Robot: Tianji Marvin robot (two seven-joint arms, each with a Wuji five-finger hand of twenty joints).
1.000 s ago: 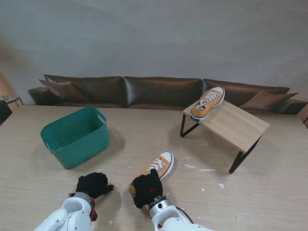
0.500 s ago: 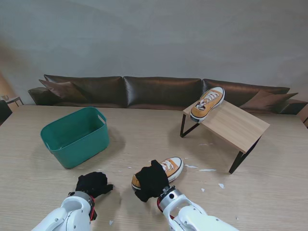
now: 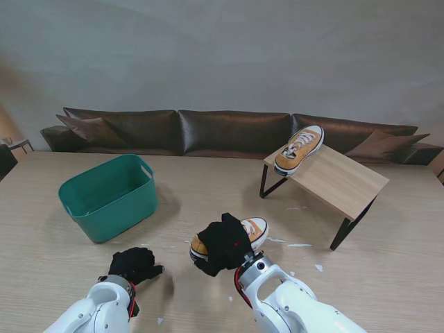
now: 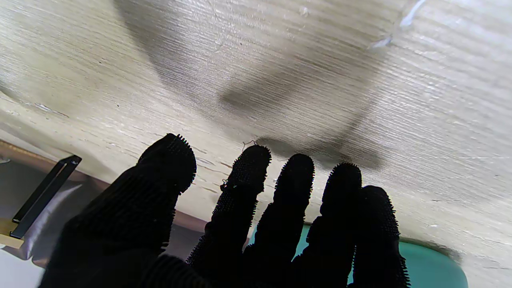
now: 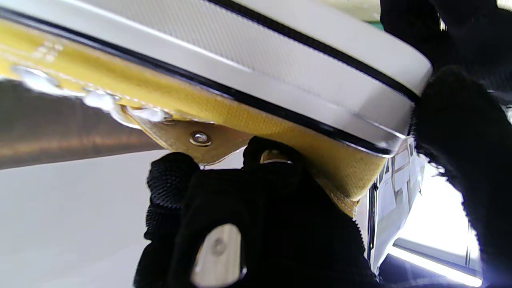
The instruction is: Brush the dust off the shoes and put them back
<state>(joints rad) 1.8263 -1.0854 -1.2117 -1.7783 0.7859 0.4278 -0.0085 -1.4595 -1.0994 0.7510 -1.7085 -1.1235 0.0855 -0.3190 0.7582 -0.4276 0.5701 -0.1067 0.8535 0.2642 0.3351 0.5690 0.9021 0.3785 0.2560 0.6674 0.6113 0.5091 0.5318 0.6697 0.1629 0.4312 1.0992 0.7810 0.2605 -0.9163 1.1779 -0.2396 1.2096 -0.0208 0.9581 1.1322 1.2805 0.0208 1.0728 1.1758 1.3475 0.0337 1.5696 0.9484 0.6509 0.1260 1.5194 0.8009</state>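
Stand view, right hand [image 3: 223, 244] gripping yellow shoe [image 3: 254, 229], heel end

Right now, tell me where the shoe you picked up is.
In the stand's view, the yellow sneaker is gripped in my right hand, near me at centre, right of the green basket and nearer than the small wooden stand.

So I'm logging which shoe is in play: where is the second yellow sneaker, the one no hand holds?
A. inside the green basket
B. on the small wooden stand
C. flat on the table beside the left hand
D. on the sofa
B: the second sneaker rests on the small wooden stand, while the right hand grips the other shoe.
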